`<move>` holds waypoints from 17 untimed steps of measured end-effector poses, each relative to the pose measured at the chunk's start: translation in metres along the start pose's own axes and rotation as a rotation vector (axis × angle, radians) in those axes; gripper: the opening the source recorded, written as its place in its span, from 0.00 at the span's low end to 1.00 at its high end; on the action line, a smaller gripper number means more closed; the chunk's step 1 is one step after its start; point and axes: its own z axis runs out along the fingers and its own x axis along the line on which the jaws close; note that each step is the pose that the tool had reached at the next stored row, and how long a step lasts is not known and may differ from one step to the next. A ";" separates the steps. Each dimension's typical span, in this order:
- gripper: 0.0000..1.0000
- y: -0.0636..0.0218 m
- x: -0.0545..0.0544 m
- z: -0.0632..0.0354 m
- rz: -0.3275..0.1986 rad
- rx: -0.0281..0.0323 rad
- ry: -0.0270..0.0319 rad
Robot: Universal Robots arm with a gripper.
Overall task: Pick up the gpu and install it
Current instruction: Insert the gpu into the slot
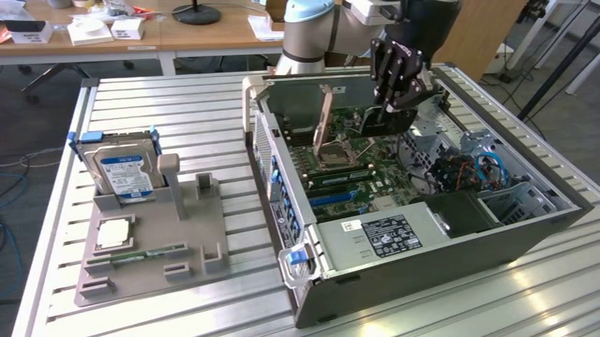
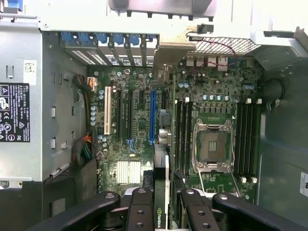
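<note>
arm (image 1: 310, 31) bent fwd | hand (image 1: 395, 105) pts down | fingers (image 2: 139, 211) clamped

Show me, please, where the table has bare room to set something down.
Bare slats lie beyond the hard drive at the table's far end, and in front of the computer case at the exterior view's right. The strip between grey fixture and case is narrow. Inside, the tool holds the gpu: crowded.

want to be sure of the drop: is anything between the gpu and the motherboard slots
Nothing visible. The pincer holds the gpu above the motherboard, and the expansion slots look bare.
</note>
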 end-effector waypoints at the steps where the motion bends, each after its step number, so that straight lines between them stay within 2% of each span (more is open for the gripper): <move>1: 0.26 0.0000 0.000 0.0012 0.000 0.0000 -0.0001; 17: 0.26 -0.0002 0.000 0.0187 0.000 0.0001 -0.0002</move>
